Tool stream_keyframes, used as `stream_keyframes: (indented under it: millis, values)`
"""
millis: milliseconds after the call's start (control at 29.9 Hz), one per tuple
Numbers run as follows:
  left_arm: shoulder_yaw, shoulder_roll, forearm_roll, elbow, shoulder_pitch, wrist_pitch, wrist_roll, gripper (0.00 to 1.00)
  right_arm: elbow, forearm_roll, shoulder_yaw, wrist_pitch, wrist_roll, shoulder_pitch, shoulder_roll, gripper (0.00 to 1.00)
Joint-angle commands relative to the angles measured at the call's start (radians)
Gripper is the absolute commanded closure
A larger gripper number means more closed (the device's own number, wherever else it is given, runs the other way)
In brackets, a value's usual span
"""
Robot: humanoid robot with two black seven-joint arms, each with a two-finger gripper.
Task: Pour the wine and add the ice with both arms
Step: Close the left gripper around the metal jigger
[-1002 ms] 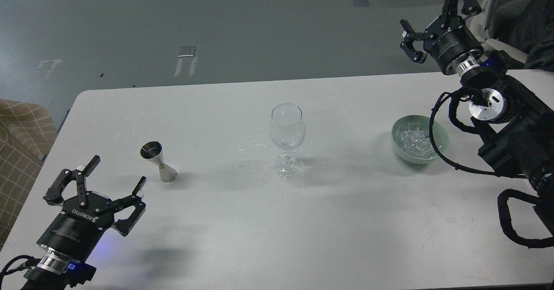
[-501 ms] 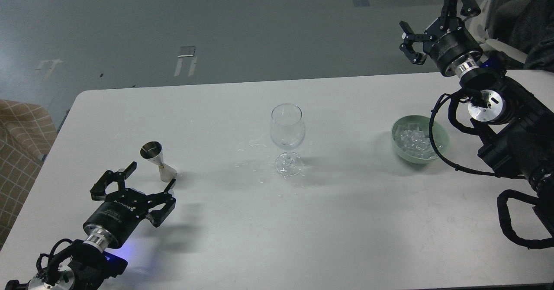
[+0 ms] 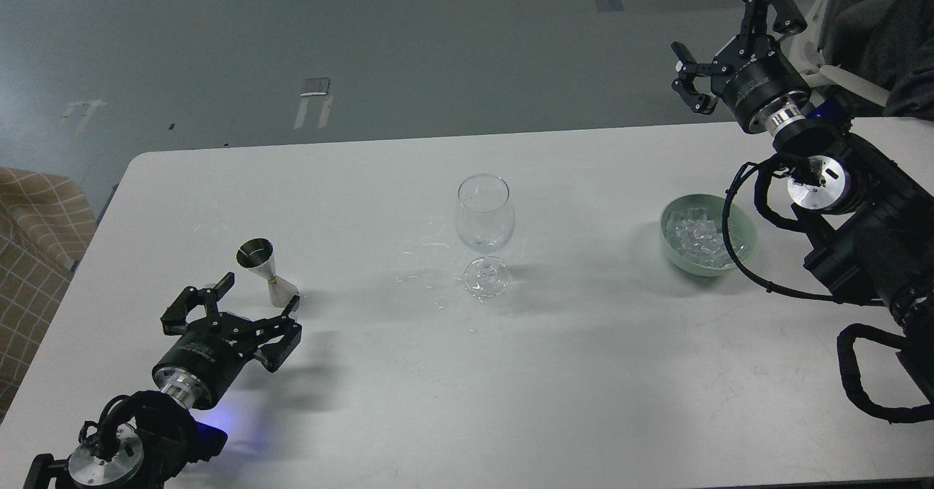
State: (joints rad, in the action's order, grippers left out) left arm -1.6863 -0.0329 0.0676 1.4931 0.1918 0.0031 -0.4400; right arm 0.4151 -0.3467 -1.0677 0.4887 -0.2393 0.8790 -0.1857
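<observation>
A clear stemmed wine glass point(image 3: 484, 228) stands upright at the table's middle with a trace of clear liquid at its bottom. A small steel jigger point(image 3: 265, 273) stands to its left; whether it holds wine cannot be seen. A pale green bowl point(image 3: 746, 230) at the right holds the ice point(image 3: 698, 238), a pile of clear cubes. My left gripper point(image 3: 257, 292) is open, low over the table, its fingers just short of the jigger. My right gripper point(image 3: 719, 33) is open and empty, raised beyond the table's far edge, above and behind the bowl.
The white table point(image 3: 584, 372) has scattered clear droplets or shards point(image 3: 430, 270) around the glass foot. A tan checked cloth point(image 3: 29, 241) lies off the table's left edge. A chair point(image 3: 868, 29) stands behind the right arm. Black cable loops point(image 3: 868, 372) hang at the right.
My left gripper has come down and a little closer to the jigger, staying open. My right gripper has sunk slightly and otherwise stayed almost still.
</observation>
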Motion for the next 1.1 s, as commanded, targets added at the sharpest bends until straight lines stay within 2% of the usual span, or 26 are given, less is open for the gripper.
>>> stream_keyframes:
  millis: [0,267,635,735,802,868,1002,1069]
  values:
    - [-0.001,0.008,0.0,-0.04,-0.038,0.001,0.003,0.02,0.001,0.0,0.0,0.0,0.0,0.0,0.0,0.0]
    - [0.002,-0.001,0.017,-0.14,-0.132,0.001,0.004,0.02,0.002,-0.002,0.0,0.0,0.002,-0.012,-0.001,0.0]
    - [0.014,-0.001,0.064,-0.154,-0.153,0.001,0.009,0.06,0.005,-0.003,0.0,0.0,0.002,-0.012,-0.001,0.0]
    - [0.014,-0.001,0.07,-0.154,-0.153,0.001,0.018,0.11,0.005,-0.003,0.0,0.0,0.003,-0.012,-0.001,0.0]
    - [0.014,-0.001,0.07,-0.154,-0.153,0.001,0.037,0.19,0.005,-0.003,0.0,0.0,0.003,-0.012,-0.001,0.0]
    - [0.016,-0.001,0.072,-0.154,-0.153,0.001,0.061,0.35,0.005,-0.003,0.0,0.0,0.003,-0.012,0.0,0.0]
    - [0.02,-0.001,0.072,-0.154,-0.153,0.003,0.064,0.39,0.005,-0.003,0.0,0.0,0.003,-0.012,0.0,0.0]
    - [0.022,-0.001,0.072,-0.154,-0.153,0.001,0.064,0.45,0.004,-0.003,0.0,0.0,0.002,-0.012,-0.001,0.0]
